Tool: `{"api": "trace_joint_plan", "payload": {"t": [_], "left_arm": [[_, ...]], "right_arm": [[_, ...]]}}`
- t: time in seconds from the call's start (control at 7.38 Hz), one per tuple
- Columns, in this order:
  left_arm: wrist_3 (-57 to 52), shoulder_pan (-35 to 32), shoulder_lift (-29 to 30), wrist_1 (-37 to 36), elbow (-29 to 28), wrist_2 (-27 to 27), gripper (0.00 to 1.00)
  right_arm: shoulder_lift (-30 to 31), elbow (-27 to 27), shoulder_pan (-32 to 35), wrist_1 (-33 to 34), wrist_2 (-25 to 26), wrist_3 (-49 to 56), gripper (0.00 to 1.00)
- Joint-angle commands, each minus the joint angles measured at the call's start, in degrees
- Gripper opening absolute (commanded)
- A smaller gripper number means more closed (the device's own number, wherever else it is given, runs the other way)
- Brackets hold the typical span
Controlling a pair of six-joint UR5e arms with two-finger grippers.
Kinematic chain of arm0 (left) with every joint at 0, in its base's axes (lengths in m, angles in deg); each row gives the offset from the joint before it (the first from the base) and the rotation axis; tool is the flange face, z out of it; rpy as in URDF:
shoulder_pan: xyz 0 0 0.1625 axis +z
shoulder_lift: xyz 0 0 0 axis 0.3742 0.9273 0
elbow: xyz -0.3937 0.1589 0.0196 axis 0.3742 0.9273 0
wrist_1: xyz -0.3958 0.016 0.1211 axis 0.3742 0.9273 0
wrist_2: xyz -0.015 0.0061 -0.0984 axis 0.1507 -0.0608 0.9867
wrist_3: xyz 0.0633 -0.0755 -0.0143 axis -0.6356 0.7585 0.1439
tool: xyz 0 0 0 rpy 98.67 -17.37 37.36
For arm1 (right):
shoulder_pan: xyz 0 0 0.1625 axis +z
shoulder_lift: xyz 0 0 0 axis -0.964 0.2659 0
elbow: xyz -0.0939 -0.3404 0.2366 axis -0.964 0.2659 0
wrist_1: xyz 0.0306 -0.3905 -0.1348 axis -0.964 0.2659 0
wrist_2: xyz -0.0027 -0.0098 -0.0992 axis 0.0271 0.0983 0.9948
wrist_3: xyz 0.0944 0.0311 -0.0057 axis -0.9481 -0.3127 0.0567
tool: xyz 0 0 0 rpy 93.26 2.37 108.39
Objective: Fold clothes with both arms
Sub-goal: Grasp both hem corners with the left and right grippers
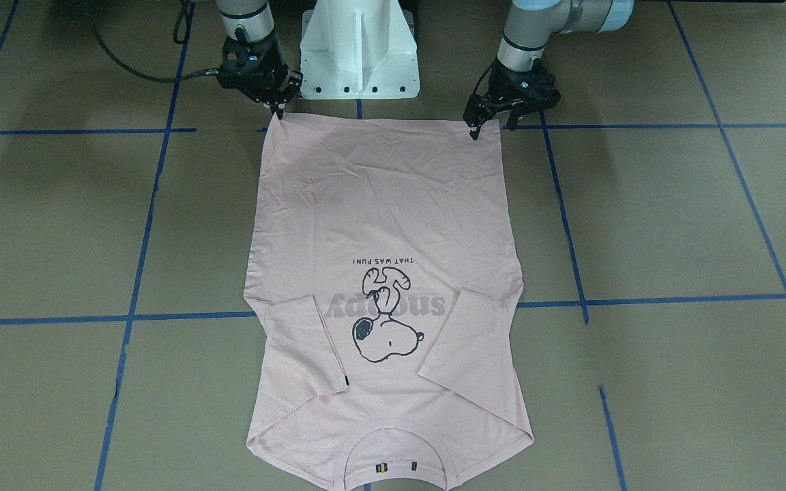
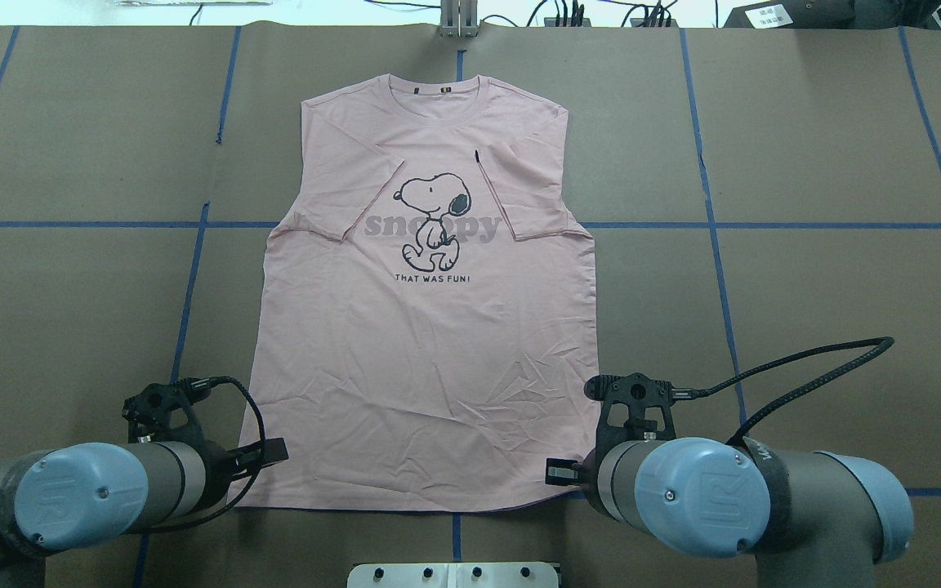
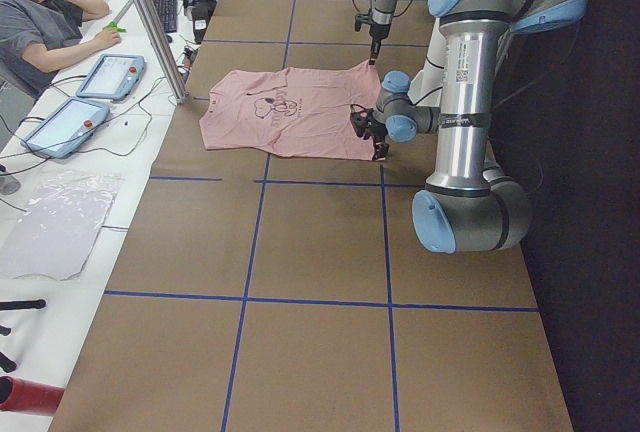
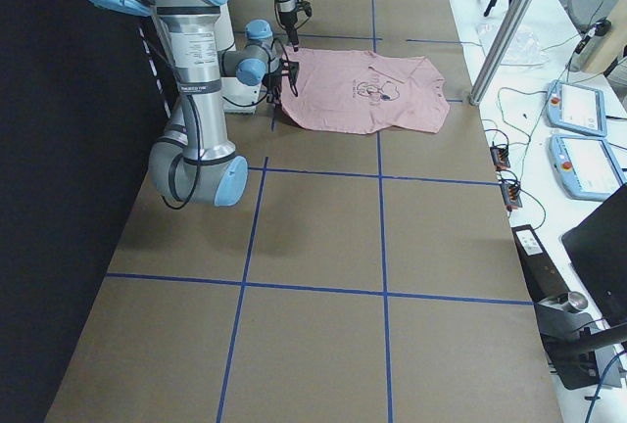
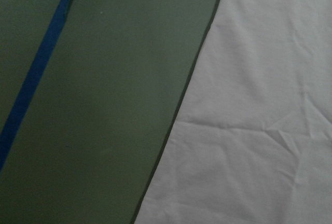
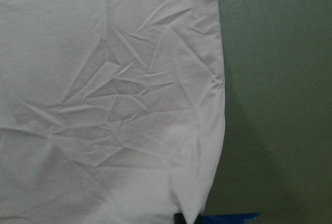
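Note:
The pale pink T-shirt (image 1: 379, 204) lies flat and face up, sleeves folded in on either side of the Snoopy drawing (image 2: 434, 220), collar far from the robot. My left gripper (image 1: 493, 128) stands open at one hem corner, its fingers on either side of that corner. My right gripper (image 1: 277, 112) is at the other hem corner, and its tips look shut on the cloth, which is drawn to a point there. In the right wrist view the T-shirt (image 6: 104, 105) is creased toward that corner. The T-shirt's (image 5: 259, 130) flat side edge runs across the left wrist view. No fingers show in the left wrist view.
The white pedestal base (image 1: 359, 48) stands just behind the hem, between the arms. Blue tape lines (image 2: 707, 224) cross the brown table. A seated person (image 3: 40, 22), control tablets (image 3: 110, 77) and a metal post (image 3: 150, 22) are beyond the table's far edge.

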Motion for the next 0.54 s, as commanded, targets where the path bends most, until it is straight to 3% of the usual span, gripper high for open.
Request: {"api": "trace_joint_plan", "payload": {"t": [0.0,0.41], "left_arm": [[0.04,0.31,-0.04,-0.01,-0.79,-0.01,0.90],[0.04,1.01,-0.22,-0.10,-0.97,-0.01,0.82]], "right_arm": [[-0.03,0.00,0.06,0.05,-0.04,-0.01,0.00],[0.06,-0.08,0.15,0.05,-0.04,-0.01,0.00]]}}
